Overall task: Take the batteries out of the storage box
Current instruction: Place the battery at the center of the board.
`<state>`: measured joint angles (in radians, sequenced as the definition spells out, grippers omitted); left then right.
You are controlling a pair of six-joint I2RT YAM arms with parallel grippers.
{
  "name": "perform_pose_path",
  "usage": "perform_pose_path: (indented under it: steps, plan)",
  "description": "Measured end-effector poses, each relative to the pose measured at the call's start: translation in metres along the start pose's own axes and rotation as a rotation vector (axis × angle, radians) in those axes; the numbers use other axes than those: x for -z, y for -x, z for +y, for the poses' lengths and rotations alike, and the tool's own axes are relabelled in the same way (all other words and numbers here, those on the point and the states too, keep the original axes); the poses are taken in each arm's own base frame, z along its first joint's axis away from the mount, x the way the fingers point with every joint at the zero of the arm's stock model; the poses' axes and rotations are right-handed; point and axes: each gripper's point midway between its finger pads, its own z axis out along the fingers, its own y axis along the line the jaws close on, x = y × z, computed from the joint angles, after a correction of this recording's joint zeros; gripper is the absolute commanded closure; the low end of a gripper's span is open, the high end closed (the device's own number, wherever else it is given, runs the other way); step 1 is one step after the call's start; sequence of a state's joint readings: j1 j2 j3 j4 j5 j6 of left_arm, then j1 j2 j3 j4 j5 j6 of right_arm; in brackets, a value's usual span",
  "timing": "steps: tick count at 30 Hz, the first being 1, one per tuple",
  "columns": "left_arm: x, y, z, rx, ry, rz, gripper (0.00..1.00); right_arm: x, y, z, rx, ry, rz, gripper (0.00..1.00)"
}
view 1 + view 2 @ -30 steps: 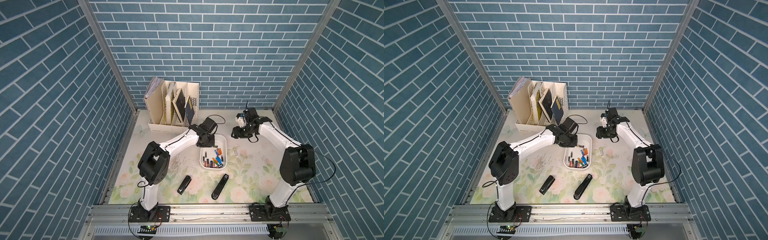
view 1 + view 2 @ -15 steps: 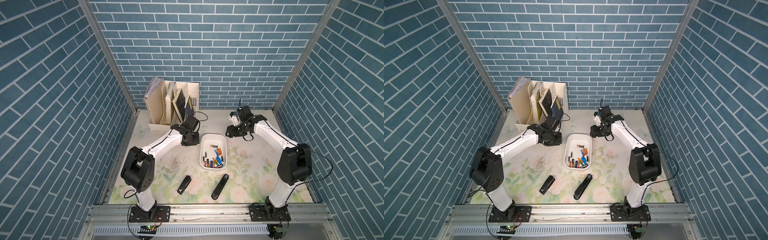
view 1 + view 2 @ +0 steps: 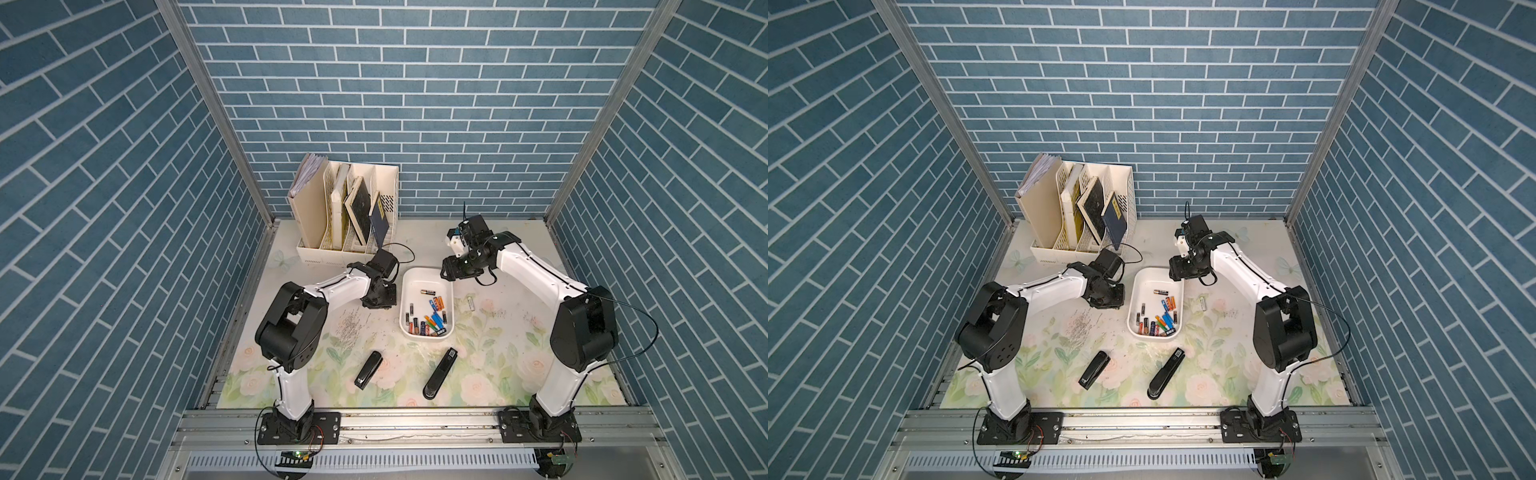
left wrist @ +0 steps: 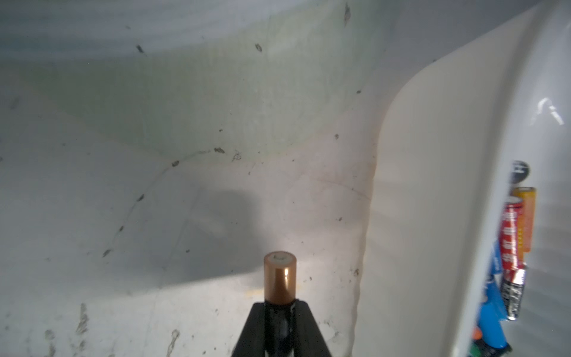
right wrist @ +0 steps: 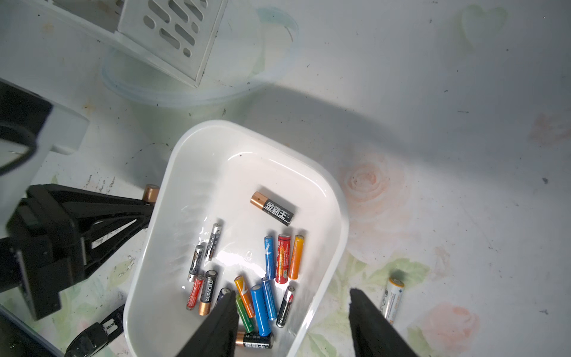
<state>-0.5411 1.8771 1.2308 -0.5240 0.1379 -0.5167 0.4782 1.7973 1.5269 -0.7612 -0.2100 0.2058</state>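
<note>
The white storage box (image 3: 419,283) (image 3: 1152,279) (image 5: 247,173) lies mid-table with several batteries (image 3: 430,322) (image 3: 1160,322) (image 5: 268,278) in its near half. My left gripper (image 3: 378,301) (image 3: 1108,301) (image 4: 280,304) is shut on a copper-and-black battery (image 4: 280,278) (image 5: 150,193), low over the table just left of the box wall (image 4: 432,185). My right gripper (image 3: 451,274) (image 5: 292,292) hangs open above the box's far right corner, one finger over the batteries and one past the rim. One pale battery (image 3: 470,302) (image 5: 392,298) lies on the table right of the box.
A cream file organizer (image 3: 347,216) with books stands at the back left. Two black staplers (image 3: 368,370) (image 3: 440,373) lie near the front edge. Dark scuffs mark the table top left of the box. Brick walls close in three sides.
My left gripper has carried its battery from over the box's far end out to the left, then down toward the table. My right gripper has drifted left toward the box.
</note>
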Motion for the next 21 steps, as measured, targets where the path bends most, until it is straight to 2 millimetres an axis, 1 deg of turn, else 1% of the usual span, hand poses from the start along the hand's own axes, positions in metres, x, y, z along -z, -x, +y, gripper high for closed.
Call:
perform_pose_path:
  steps: [3,8,11,14,21]
  plan:
    - [-0.009,-0.004,0.002,-0.007,0.006,0.021,0.81,0.000,-0.001,0.000,0.001,-0.003,0.003,0.40]
    - [-0.011,-0.003,0.001,-0.012,-0.005,0.021,0.80,-0.002,-0.003,0.001,-0.004,-0.004,0.009,0.40]
    - [-0.012,-0.003,0.000,-0.013,-0.010,0.019,0.76,-0.005,-0.009,-0.001,-0.007,-0.007,0.024,0.40]
    - [-0.012,-0.003,0.001,-0.011,-0.011,0.020,0.75,-0.008,-0.014,-0.003,-0.010,-0.011,0.038,0.40]
    - [-0.012,-0.003,0.000,-0.011,-0.016,0.020,0.68,-0.009,-0.014,-0.003,-0.010,-0.013,0.039,0.39]
